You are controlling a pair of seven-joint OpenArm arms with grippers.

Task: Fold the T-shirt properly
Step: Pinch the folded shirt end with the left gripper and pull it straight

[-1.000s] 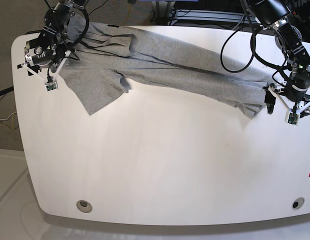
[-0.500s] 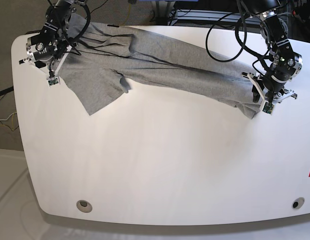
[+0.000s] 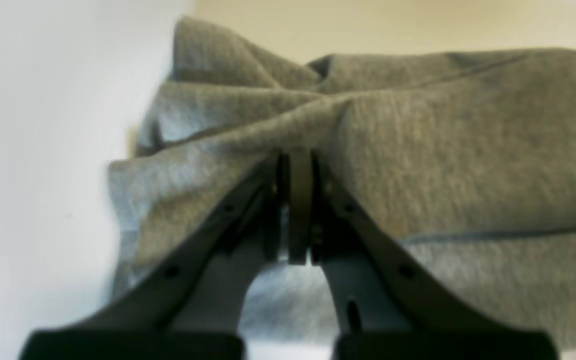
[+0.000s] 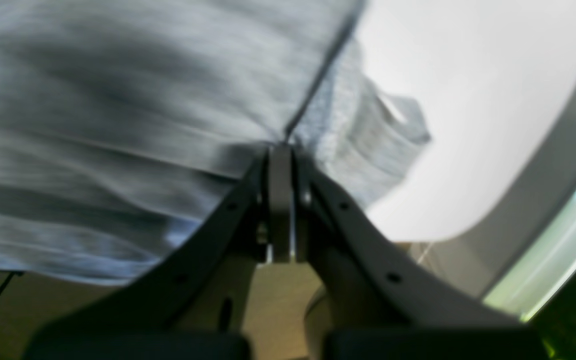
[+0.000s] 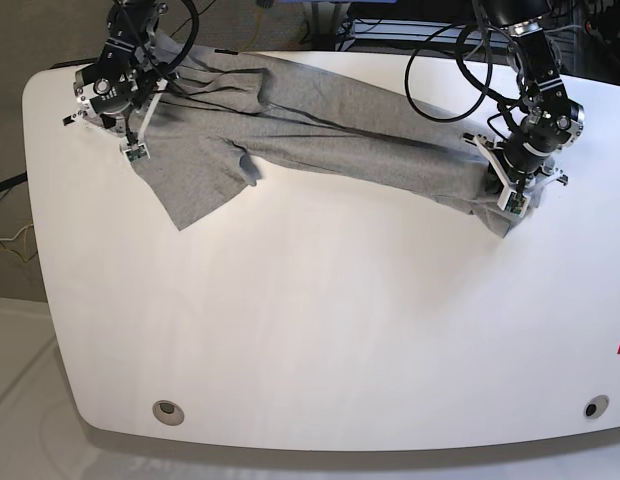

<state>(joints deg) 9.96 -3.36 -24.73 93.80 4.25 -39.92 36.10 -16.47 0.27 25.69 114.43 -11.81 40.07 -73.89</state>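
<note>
Shirt [image 5: 360,155] lay grey, creased along table's [image 5: 330,320] far side, 10 to 2 o'clock. Left gripper [image 3: 295,157], at 2, and right gripper [image 4: 281,155], at 10, were narrow at cloth; whether either pinched any, unclear.

T-shirt [image 5: 360,155] — soft matt grey cloth, creased; tabletop [image 5: 340,330] — smooth, pale, faint sheen.

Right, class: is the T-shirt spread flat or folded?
Partly folded: the T-shirt lies in a long, layered strip with creases, one grey flap sticking out.
</note>
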